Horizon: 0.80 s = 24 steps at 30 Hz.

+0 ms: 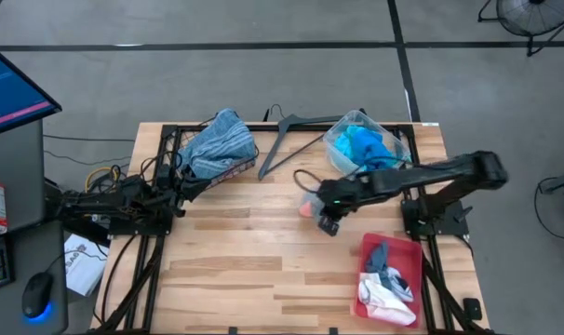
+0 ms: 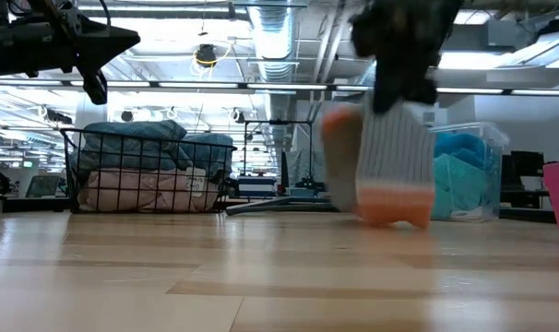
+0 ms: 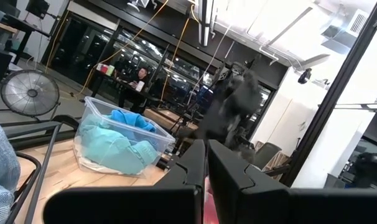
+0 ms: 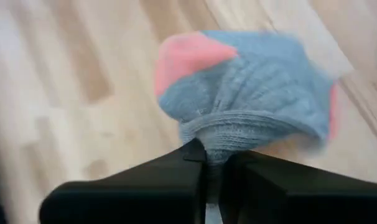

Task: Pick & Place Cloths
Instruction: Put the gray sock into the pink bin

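R gripper (image 1: 329,223) hangs above bench centre-right, fingers pinched on the cuff of a grey sock (image 4: 251,93) w/ pink-orange toe and heel; sock dangles just off the wood in the low view (image 2: 383,157). L gripper (image 3: 206,180) sits near the bench's left edge, fingers pressed together, nothing in them. Wire basket (image 1: 175,149) at back-left corner holds a blue striped cloth (image 1: 219,141). Clear bin (image 1: 342,135) at back-right holds turquoise and blue cloths (image 1: 368,149). Red tray (image 1: 408,251) at front-right carries white and grey cloths (image 1: 384,284). Hanger (image 1: 287,140) lies at back edge between basket and bin.
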Each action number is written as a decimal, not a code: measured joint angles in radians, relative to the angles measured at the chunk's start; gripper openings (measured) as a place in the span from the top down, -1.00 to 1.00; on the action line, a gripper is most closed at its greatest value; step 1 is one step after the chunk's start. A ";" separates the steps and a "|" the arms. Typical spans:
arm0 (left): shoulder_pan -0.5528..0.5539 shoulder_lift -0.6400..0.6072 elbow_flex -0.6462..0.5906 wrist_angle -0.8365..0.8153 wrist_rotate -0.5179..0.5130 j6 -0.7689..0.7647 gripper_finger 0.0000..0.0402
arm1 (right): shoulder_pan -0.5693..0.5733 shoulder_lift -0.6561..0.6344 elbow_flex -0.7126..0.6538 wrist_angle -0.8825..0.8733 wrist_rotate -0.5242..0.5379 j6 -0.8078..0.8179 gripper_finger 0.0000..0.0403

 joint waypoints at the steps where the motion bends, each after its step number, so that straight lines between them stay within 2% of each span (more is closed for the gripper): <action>1: 0.000 0.000 0.000 0.001 0.000 0.000 0.99 | 0.014 -0.040 0.000 -0.006 0.000 0.017 0.98; 6: 0.000 0.000 0.000 0.006 0.000 0.000 0.99 | 0.117 -0.221 0.000 -0.018 -0.021 0.116 0.98; 13: 0.000 0.000 0.000 0.009 0.000 0.000 0.99 | 0.333 -0.412 0.001 -0.005 -0.021 0.367 0.99; 18: 0.000 0.000 0.000 0.014 0.000 0.000 0.99 | 0.519 -0.483 0.002 -0.046 0.004 0.614 0.99; 24: 0.000 0.000 0.000 0.015 0.000 0.000 0.99 | 0.735 -0.488 0.002 -0.180 0.018 0.955 1.00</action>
